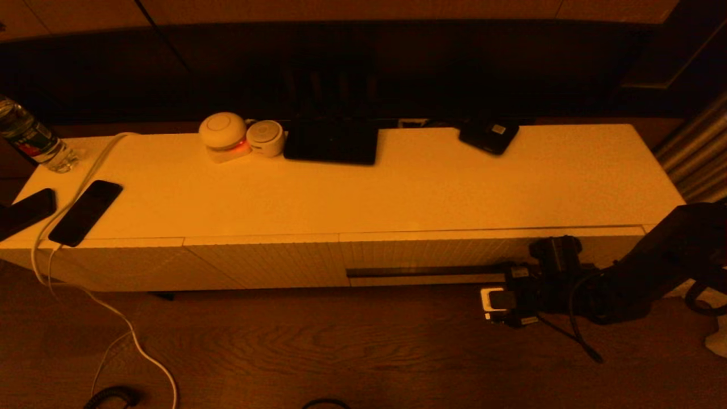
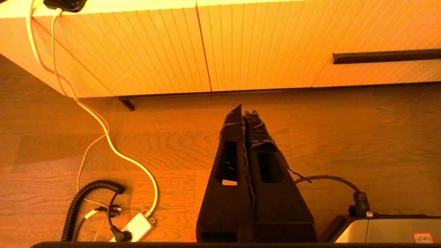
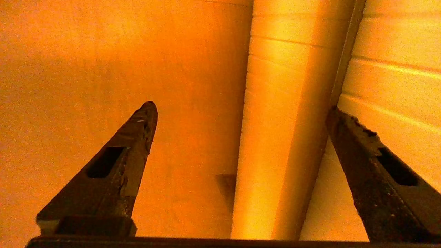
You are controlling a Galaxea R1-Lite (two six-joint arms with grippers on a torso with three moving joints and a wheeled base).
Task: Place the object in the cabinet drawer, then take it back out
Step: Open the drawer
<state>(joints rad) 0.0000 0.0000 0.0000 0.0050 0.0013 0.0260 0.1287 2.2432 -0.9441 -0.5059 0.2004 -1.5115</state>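
The right pincer [image 3: 241, 106] is spread wide, one finger in the slot of the closed cabinet drawer [image 1: 431, 255], its tips hidden from the head view. The left pincer [image 2: 245, 112] hangs clenched over bare floor [image 2: 344, 137].

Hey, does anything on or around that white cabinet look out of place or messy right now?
Mostly tidy. One phone lies with a corner poking over the front edge of the cabinet, its white cable trailing to the floor. The cabinet drawer looks shut, with the right hand open at its slot handle.
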